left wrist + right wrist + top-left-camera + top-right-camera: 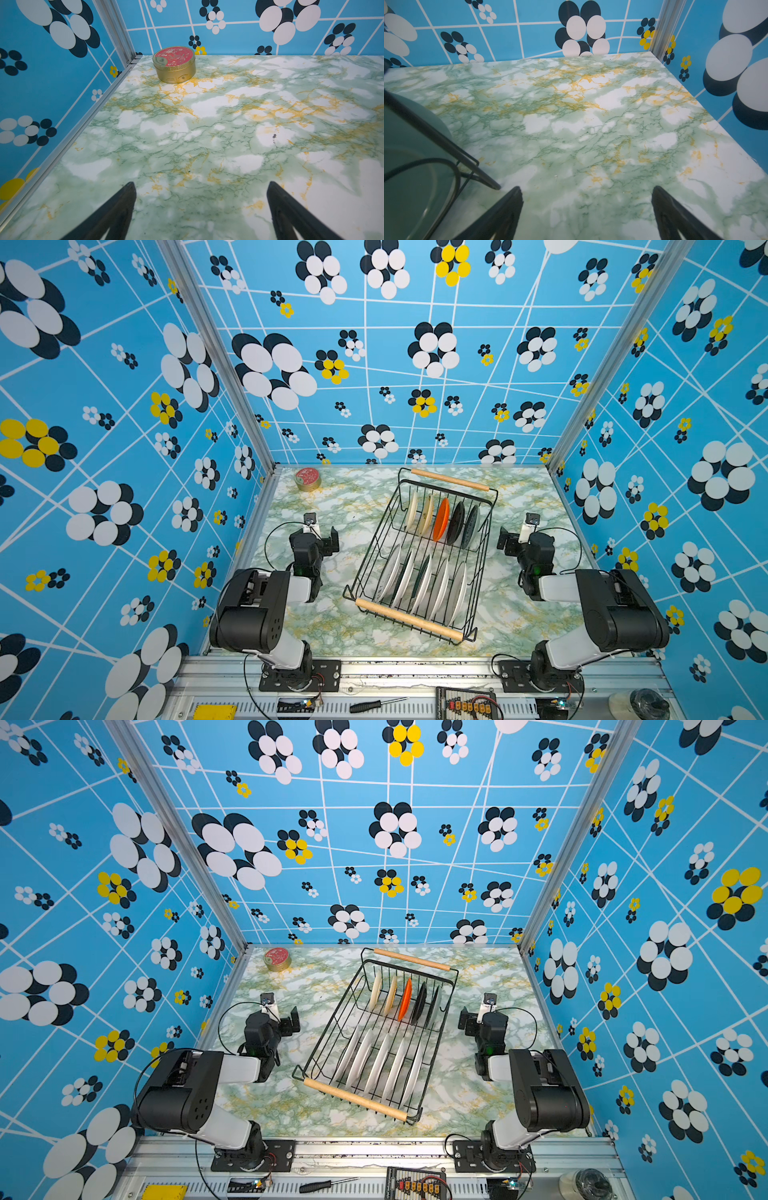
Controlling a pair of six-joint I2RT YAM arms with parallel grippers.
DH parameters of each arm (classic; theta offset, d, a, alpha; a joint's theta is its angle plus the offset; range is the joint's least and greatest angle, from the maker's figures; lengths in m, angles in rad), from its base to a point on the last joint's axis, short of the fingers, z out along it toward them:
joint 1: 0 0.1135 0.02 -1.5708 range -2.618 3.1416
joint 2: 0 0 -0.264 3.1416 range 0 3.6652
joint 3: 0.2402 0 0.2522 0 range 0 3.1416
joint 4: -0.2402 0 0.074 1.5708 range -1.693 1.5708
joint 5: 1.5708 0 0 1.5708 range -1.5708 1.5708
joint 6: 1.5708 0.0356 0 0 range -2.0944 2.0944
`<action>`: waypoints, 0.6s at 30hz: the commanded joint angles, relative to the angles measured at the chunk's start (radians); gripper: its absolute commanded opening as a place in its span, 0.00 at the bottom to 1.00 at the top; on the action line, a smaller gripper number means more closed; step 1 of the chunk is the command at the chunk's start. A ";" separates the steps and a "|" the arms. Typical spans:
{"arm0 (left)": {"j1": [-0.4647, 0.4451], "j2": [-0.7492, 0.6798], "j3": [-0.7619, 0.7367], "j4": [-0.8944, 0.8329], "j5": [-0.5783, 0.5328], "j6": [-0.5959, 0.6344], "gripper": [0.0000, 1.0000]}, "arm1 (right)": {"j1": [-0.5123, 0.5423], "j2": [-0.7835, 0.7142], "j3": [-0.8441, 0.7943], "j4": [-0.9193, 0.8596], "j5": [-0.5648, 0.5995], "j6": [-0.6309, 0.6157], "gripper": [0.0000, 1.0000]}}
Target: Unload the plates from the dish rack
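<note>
A: Where is the rack (409, 619) sitting?
B: It's lying slantwise mid-worktop (324, 506), between the two arms, with the plates (440, 587) standing on edge in two rows inside.
A: And the tools?
B: The left tool (200, 184) is hanging spread wide over bare worktop, apart from the rack, gripping nothing. The right tool (586, 188) is gaping too, empty, with the rack's corner showing just beside it.
</note>
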 commanded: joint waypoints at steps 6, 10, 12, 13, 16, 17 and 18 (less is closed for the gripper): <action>0.005 -0.013 0.023 -0.026 0.014 -0.005 0.99 | 0.007 -0.030 0.039 -0.066 0.052 0.022 0.99; 0.006 -0.069 0.092 -0.203 -0.028 -0.020 0.99 | 0.008 -0.063 0.044 -0.101 0.063 0.022 0.99; 0.003 -0.088 0.124 -0.278 -0.017 -0.008 0.99 | 0.008 -0.100 0.070 -0.187 0.082 0.031 0.99; 0.000 -0.097 0.123 -0.280 -0.021 -0.005 0.99 | 0.007 -0.113 0.083 -0.227 0.087 0.032 0.99; -0.008 -0.146 0.107 -0.281 -0.050 -0.010 0.99 | 0.007 -0.149 0.122 -0.340 0.090 0.047 0.99; -0.008 -0.168 0.114 -0.313 -0.064 -0.012 0.99 | 0.008 -0.161 0.138 -0.388 0.093 0.055 0.99; -0.009 -0.189 0.127 -0.354 -0.075 -0.017 0.99 | 0.007 -0.170 0.151 -0.424 0.096 0.061 0.99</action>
